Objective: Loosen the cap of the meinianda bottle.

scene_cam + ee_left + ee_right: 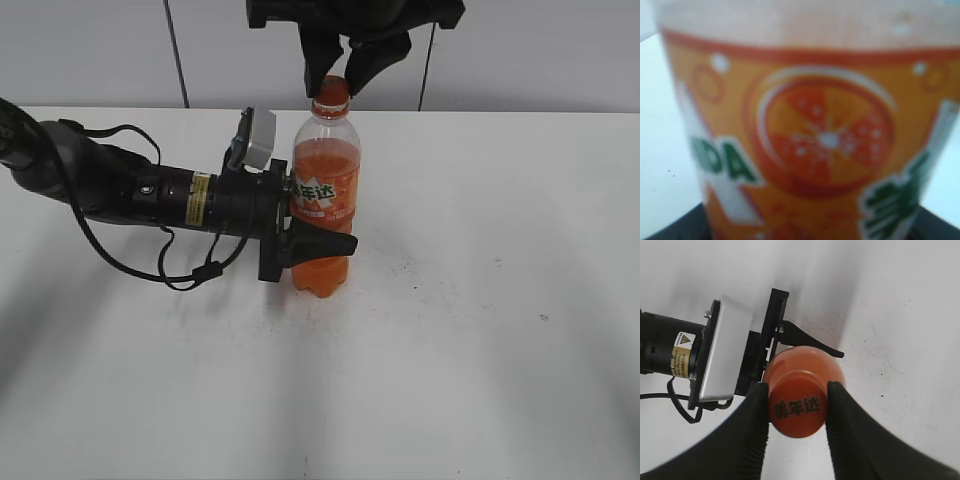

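Note:
The meinianda bottle point(325, 190) stands upright on the white table, filled with orange drink. Its label fills the left wrist view point(825, 135). My left gripper point(300, 235) reaches in from the left, lying level, and is shut on the bottle's waist; its dark jaws show only at the bottom corners of the left wrist view point(805, 232). The orange cap point(331, 97) sits on the bottle's neck. My right gripper point(337, 85) comes down from above. In the right wrist view the cap point(798, 407) sits between the two black fingers point(797, 412), which touch it on both sides.
The white table point(480, 300) stretches right and forward of the bottle, with a few small specks. The left arm with its black cable point(130, 195) lies across the left part. A grey wall stands behind the table.

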